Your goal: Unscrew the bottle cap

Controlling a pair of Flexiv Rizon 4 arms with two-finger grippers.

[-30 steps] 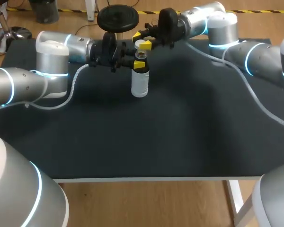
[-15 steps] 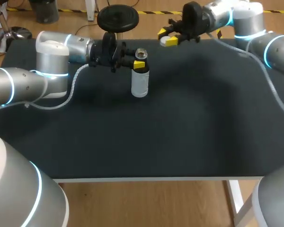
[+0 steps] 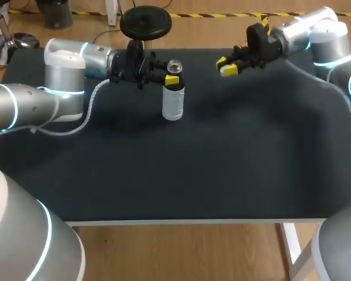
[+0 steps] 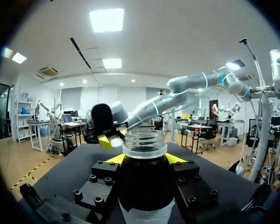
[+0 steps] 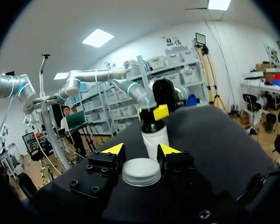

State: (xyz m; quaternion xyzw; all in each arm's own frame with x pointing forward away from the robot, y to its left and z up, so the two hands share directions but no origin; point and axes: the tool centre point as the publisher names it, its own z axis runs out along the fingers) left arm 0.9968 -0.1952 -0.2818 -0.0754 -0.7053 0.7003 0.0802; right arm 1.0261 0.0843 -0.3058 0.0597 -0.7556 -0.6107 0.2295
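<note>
A small bottle with a dark upper body, white label and bare open neck stands upright at the back of the black table. My left gripper is shut on its dark shoulder; its yellow tips flank the bottle in the left wrist view. The white ribbed cap sits between the fingers of my right gripper, which is shut on it. That right gripper hovers well to the right of the bottle, near the table's back edge. From the right wrist the bottle appears ahead of the fingers, some way off.
A black round stool seat stands just behind the table's back edge, near the left gripper. The black table stretches bare in front of and to the right of the bottle.
My right gripper has carried the cap from just above the bottle's neck away to the right. The left gripper and bottle have stayed put.
</note>
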